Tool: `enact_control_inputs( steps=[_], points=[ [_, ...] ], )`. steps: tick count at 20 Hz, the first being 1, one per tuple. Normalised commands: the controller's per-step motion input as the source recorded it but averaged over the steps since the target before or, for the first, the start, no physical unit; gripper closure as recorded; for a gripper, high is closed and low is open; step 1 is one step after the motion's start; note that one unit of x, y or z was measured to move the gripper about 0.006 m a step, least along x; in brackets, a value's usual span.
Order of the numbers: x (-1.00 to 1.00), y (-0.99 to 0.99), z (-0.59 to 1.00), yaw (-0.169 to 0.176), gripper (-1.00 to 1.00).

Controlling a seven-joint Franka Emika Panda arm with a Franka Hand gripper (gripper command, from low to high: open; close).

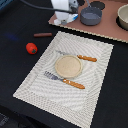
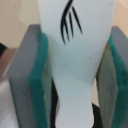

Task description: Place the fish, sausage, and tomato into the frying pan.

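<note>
My gripper [image 1: 64, 19] is at the back of the exterior view, over the brown board's left end, just to the exterior view's left of the grey-blue frying pan [image 1: 91, 16]. It is shut on the fish [image 2: 75, 65]: the wrist view shows the white fish with dark markings clamped between the green pads [image 2: 38, 75]. In the exterior view the fish [image 1: 72, 18] shows as a white and blue bit under the gripper. The sausage [image 1: 43, 35] and the tomato [image 1: 31, 48] lie on the dark table to the left of the placemat.
A striped placemat [image 1: 40, 82] holds a beige plate [image 1: 68, 66], a knife [image 1: 82, 58] and a fork [image 1: 67, 81] with orange-brown handles. A dark round object [image 1: 98, 5] sits behind the pan. A beige bowl [image 1: 123, 16] stands at the board's right end.
</note>
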Motion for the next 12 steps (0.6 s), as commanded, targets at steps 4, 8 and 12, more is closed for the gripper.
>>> enact_control_inputs(
  steps=[4, 8, 12],
  points=[
    [0.79, 0.88, 0.33, 0.000, 1.00],
    [0.79, 0.87, 0.28, 0.000, 1.00],
    [0.80, 0.87, 0.26, 0.000, 1.00]
  ],
)
